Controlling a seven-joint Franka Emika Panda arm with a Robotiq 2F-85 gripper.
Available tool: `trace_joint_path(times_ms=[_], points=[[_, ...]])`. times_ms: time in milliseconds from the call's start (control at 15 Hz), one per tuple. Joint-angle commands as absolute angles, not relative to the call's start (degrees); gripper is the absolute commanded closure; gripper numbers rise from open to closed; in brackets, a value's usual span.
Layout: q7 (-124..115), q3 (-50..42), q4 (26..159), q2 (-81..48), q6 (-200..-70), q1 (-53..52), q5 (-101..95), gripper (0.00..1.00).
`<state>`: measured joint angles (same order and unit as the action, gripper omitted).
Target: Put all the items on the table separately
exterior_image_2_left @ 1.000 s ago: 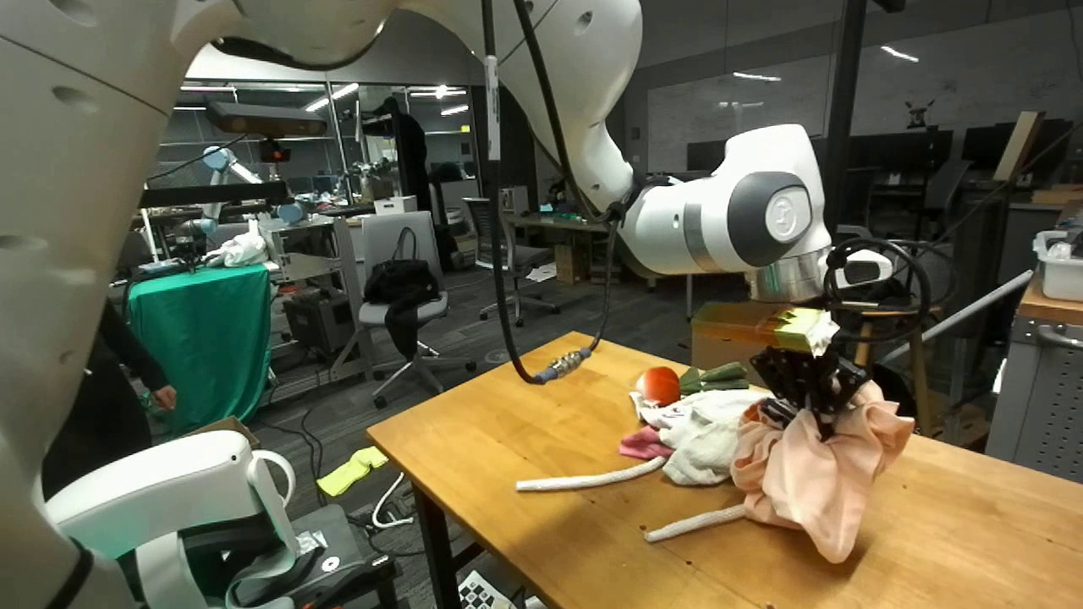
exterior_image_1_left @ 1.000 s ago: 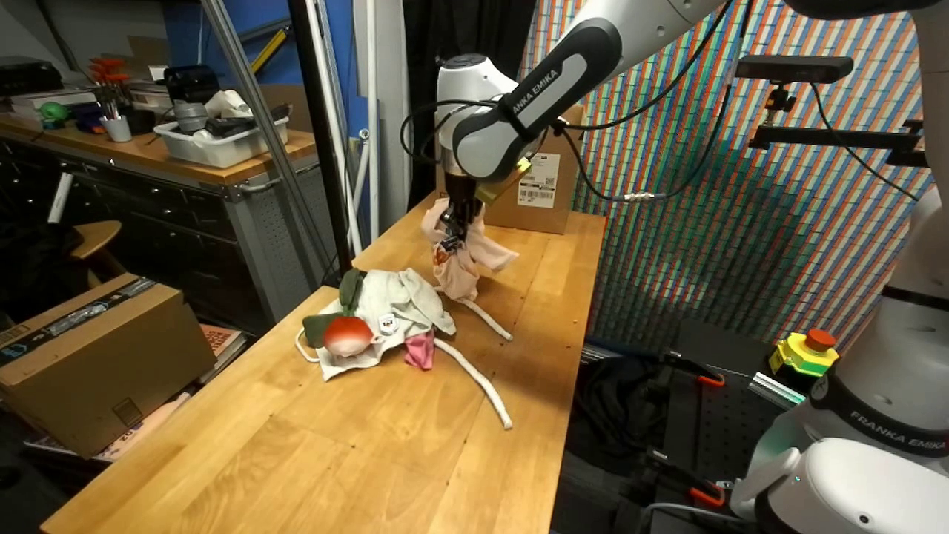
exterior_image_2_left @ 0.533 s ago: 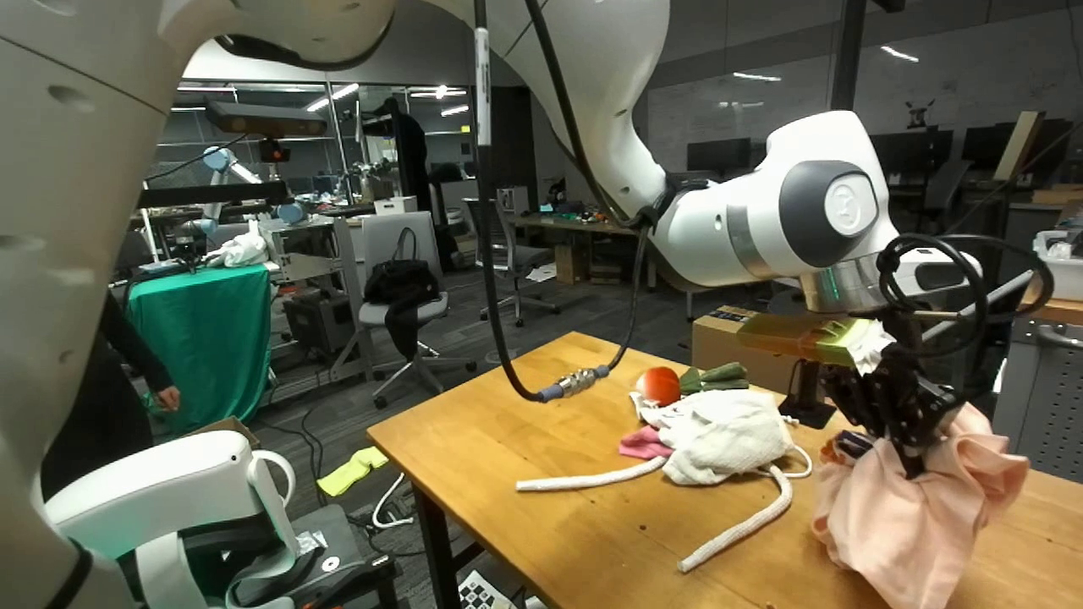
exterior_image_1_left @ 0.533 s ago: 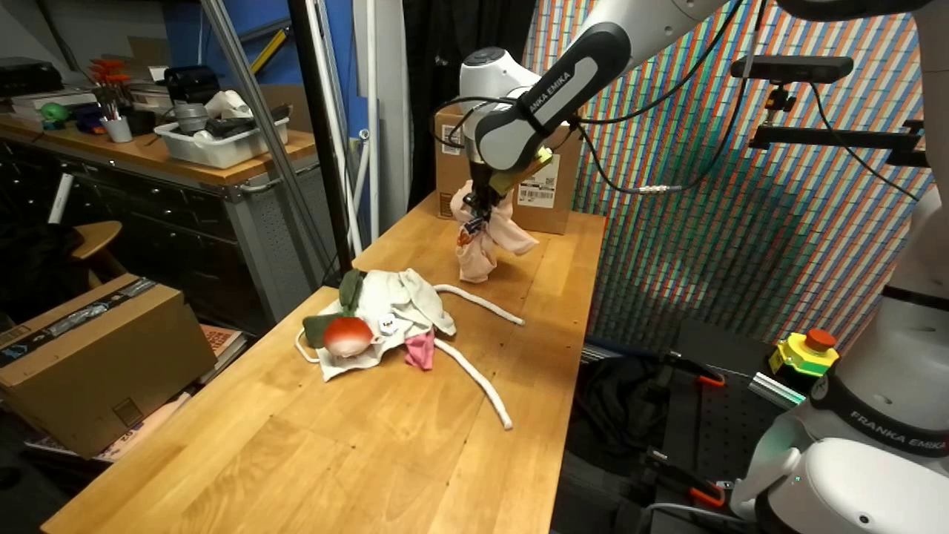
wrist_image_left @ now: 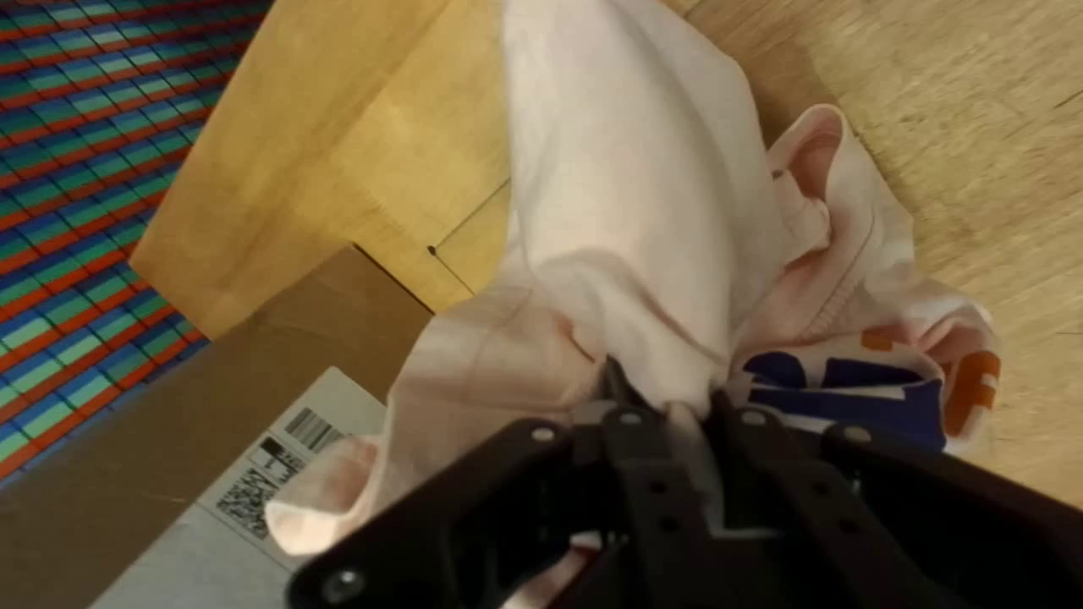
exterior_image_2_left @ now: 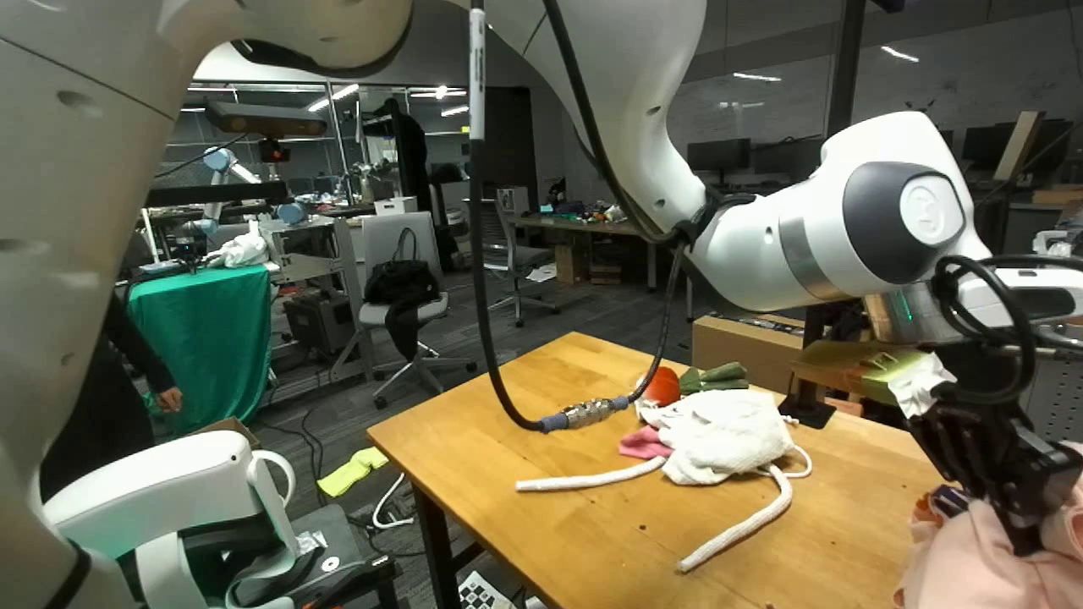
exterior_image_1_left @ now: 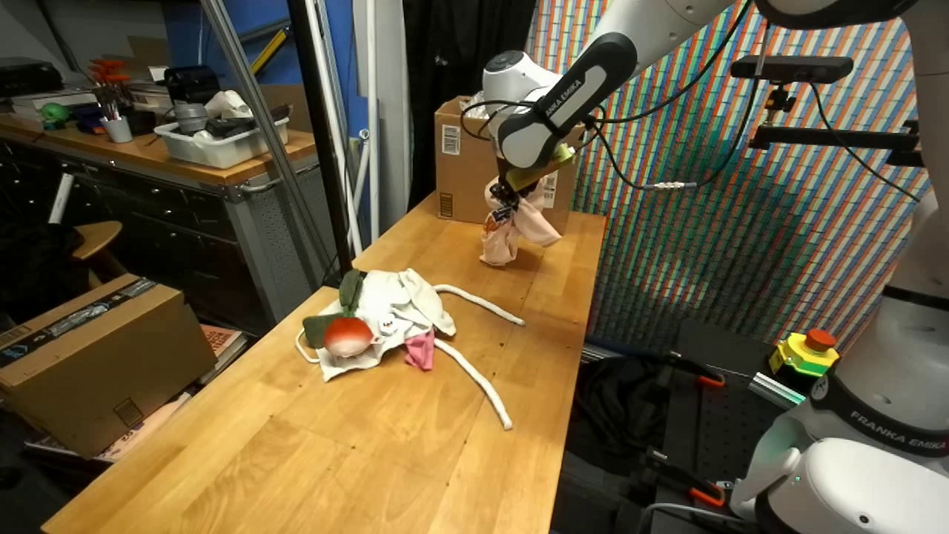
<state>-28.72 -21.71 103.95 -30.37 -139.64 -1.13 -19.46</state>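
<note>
My gripper is shut on a pale pink cloth with a blue and orange print, near the far end of the wooden table. In the wrist view the fingers pinch a fold of the pink cloth, which hangs down on all sides. I cannot tell whether its lower edge touches the table. A white cloth lies heaped mid-table, also visible in an exterior view. On it lie a red-and-white round item and green pieces. A small deep-pink cloth and white cords stick out from under it.
A cardboard box stands at the far table end, close behind my gripper; it also shows in the wrist view. A thick black cable hangs from the arm. A metal frame pole rises beside the table.
My gripper has carried the pink cloth away from the white pile toward the cardboard box. The nearby white cord has shifted and now lies uncovered. The rest of the pile has not visibly moved.
</note>
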Motion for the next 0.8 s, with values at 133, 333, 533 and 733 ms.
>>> trace_joint_path(times_ms=[133,333,533,733], points=[[-37.1,-24.89,102.42,-32.4,-136.73,-0.94,-22.11,0.95],[-40.9,-25.66,101.94,-33.41,-136.55,-0.45,-22.31,0.95],[-44.29,-25.82,101.24,-34.05,-136.98,0.03,-21.96,0.94],[-47.14,-25.81,100.49,-34.45,-136.9,0.13,-22.23,0.61]])
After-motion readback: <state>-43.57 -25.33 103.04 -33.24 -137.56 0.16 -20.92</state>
